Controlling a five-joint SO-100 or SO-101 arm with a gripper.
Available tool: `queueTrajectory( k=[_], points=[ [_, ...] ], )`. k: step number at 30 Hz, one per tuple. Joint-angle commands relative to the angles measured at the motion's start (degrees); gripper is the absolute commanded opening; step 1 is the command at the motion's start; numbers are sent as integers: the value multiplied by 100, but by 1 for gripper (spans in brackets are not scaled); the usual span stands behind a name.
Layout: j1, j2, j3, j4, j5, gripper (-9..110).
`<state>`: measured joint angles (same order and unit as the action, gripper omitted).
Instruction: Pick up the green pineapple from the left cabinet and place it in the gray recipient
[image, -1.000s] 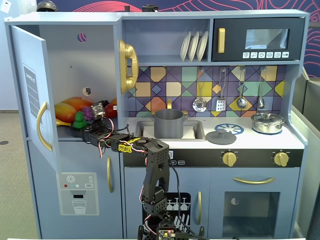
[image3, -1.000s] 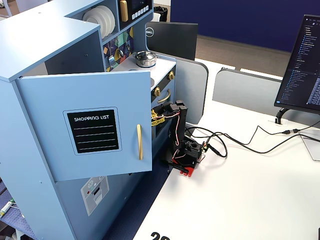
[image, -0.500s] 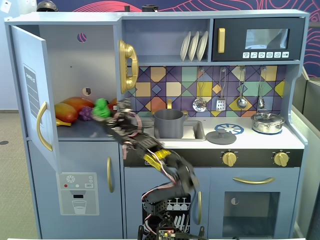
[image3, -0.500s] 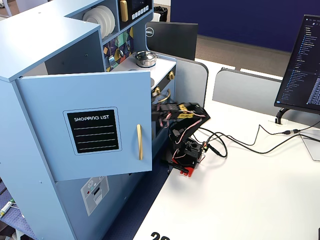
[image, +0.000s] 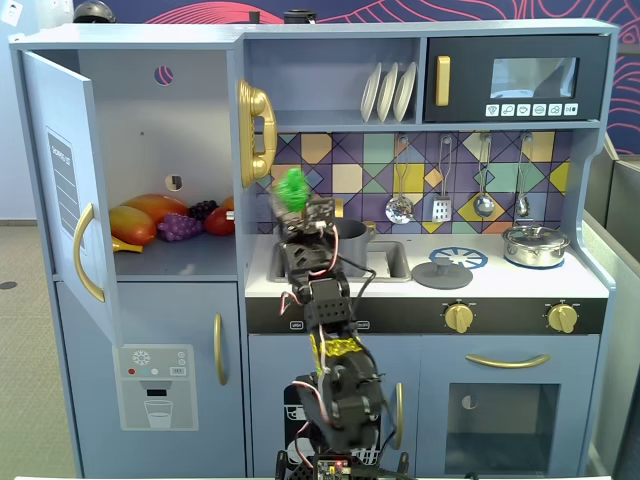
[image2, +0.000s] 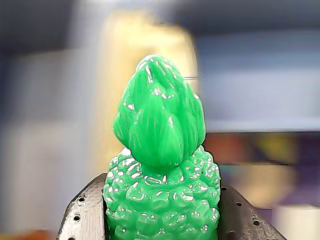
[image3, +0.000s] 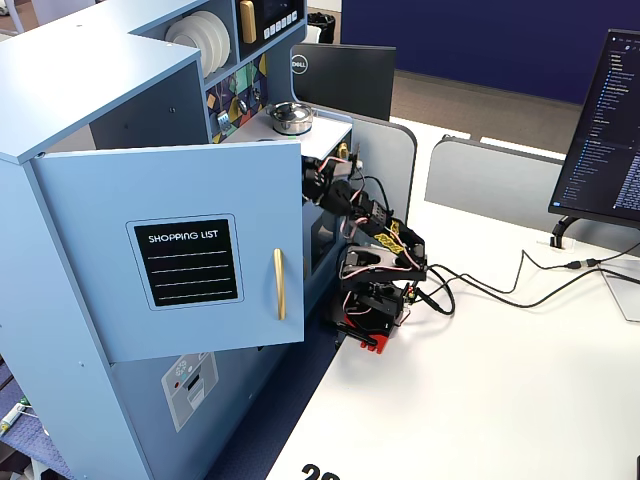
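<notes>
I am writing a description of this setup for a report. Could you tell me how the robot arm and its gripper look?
The arm is built of black, boxy segments, with a yellow label on one segment and thin red and white cables looping along it. The gripper has dark grey fingers with rows of small round holes.

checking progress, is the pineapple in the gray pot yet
No, in the front fixed view the pineapple sits clamped in the gripper, raised above and just left of the gray pot.

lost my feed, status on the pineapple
Gripper shut on pineapple, raised left of pot. Clear of cabinet. Nothing between.
</notes>
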<state>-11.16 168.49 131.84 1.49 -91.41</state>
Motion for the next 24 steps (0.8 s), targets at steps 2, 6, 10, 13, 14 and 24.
queueTrajectory(
  k=[2, 6, 10, 13, 14, 24],
  points=[
    [1072, -888, -729, 281, 255, 0],
    [1283, -1872, -1301, 483, 229, 0],
    [1310, -2865, -1942, 475, 229, 0],
    [1283, -3480, -2426, 633, 123, 0],
    [1257, -3656, -2549, 642, 105, 0],
    [1406, -4878, -3305, 1187, -255, 0]
  ],
)
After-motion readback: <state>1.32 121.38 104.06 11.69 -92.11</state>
